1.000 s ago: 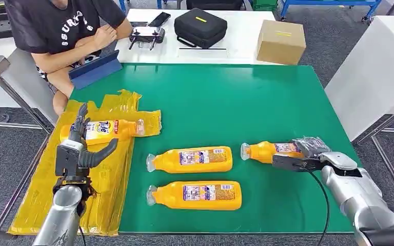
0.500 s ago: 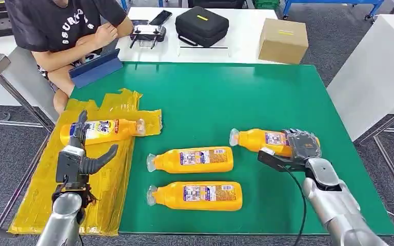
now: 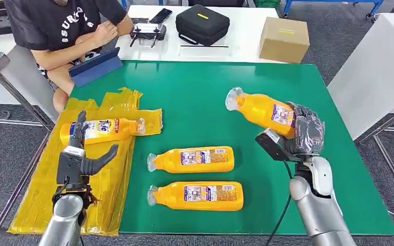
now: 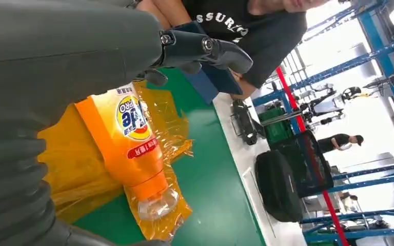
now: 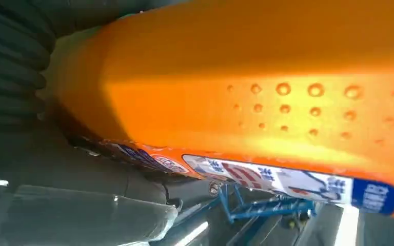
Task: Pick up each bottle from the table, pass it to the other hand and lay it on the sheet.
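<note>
So the right hand is up off the green table, fingers wrapped round the base of an orange bottle that tilts cap-end up and away. Left hand hovers over the yellow sheet, fingers spread, holding nothing. One labelled bottle lies on that sheet; two more lie flat on the table.

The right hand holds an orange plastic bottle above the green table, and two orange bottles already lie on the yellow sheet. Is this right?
Not quite: the head view shows one orange plastic bottle on the yellow sheet; two lie on the green table. The right hand does hold a raised bottle.
</note>
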`<state>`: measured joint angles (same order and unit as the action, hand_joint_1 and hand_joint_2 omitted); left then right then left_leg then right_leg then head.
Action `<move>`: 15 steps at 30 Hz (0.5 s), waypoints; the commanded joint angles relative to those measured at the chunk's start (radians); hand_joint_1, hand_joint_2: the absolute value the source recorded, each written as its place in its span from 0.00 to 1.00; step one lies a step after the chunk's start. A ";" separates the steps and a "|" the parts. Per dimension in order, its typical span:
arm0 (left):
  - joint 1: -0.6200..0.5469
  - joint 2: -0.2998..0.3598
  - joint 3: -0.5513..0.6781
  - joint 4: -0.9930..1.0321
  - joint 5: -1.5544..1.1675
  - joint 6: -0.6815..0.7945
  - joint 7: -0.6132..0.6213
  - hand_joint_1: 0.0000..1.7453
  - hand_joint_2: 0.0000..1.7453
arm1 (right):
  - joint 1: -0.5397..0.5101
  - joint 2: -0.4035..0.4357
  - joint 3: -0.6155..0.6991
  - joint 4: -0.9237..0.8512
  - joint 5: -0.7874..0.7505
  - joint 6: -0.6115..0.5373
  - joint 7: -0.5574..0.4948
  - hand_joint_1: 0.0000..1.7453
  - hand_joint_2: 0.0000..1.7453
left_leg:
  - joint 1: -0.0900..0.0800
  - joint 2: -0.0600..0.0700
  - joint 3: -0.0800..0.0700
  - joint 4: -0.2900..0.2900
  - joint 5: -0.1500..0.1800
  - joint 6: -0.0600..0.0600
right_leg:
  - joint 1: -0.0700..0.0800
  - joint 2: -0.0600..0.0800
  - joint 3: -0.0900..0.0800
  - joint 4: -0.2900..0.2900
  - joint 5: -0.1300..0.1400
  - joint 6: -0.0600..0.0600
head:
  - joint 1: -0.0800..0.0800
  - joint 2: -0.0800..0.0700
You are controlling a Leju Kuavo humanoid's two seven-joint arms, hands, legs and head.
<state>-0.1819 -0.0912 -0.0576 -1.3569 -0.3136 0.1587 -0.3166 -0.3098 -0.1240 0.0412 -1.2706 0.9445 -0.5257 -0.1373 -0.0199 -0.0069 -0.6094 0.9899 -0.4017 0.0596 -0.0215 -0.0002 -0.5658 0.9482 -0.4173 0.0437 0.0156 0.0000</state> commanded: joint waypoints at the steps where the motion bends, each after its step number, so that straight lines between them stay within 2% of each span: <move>1: -0.009 -0.007 0.028 0.012 -0.002 0.000 0.006 0.00 1.00 | -0.008 0.063 -0.051 -0.055 -0.035 -0.024 -0.015 1.00 1.00 | 0.001 0.002 0.003 0.001 -0.002 -0.005 | 0.001 0.001 0.003 0.001 -0.002 -0.003 | 0.000 0.000; 3: -0.006 -0.008 0.025 0.012 -0.006 0.002 0.007 0.00 1.00 | -0.004 0.089 -0.055 -0.070 -0.149 -0.041 -0.084 1.00 1.00 | 0.000 0.001 0.001 0.000 -0.001 -0.003 | 0.000 0.001 0.001 0.000 -0.001 -0.002 | 0.000 0.000; 5: -0.020 -0.010 0.018 0.027 -0.007 0.001 0.008 0.00 1.00 | -0.014 0.130 -0.052 -0.063 -0.475 0.112 -0.231 1.00 1.00 | 0.001 0.003 0.003 0.000 -0.002 -0.005 | 0.001 0.002 0.002 0.000 -0.001 -0.003 | 0.000 0.000; 7: -0.044 -0.003 -0.005 0.049 -0.008 -0.003 0.003 0.00 1.00 | -0.036 0.149 -0.049 0.006 -0.654 0.219 -0.309 1.00 1.00 | 0.001 0.004 0.003 0.001 -0.002 -0.005 | 0.001 0.003 0.002 0.001 -0.001 -0.003 | 0.000 0.000; 11: -0.040 0.014 -0.064 0.032 -0.003 -0.004 -0.008 0.00 1.00 | -0.057 0.181 0.013 0.130 -0.780 0.308 -0.392 1.00 1.00 | 0.001 0.003 0.002 0.000 -0.001 -0.004 | 0.001 0.002 0.001 0.000 0.000 -0.002 | 0.000 0.000; 15: -0.057 0.015 -0.116 0.007 0.008 -0.011 -0.008 0.00 1.00 | -0.126 0.206 0.080 0.267 -0.849 0.377 -0.414 1.00 1.00 | 0.002 0.005 0.004 0.000 -0.002 -0.005 | 0.002 0.004 0.002 0.000 0.000 -0.003 | 0.000 0.000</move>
<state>-0.1898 -0.0992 -0.0823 -1.3626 -0.3204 0.1564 -0.3246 -0.3006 0.0007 0.0370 -1.2720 0.1860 -0.2318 -0.5143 -0.0193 -0.0057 -0.6098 0.9898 -0.4013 0.0590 -0.0207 0.0001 -0.5671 0.9486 -0.4173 0.0437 0.0156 0.0000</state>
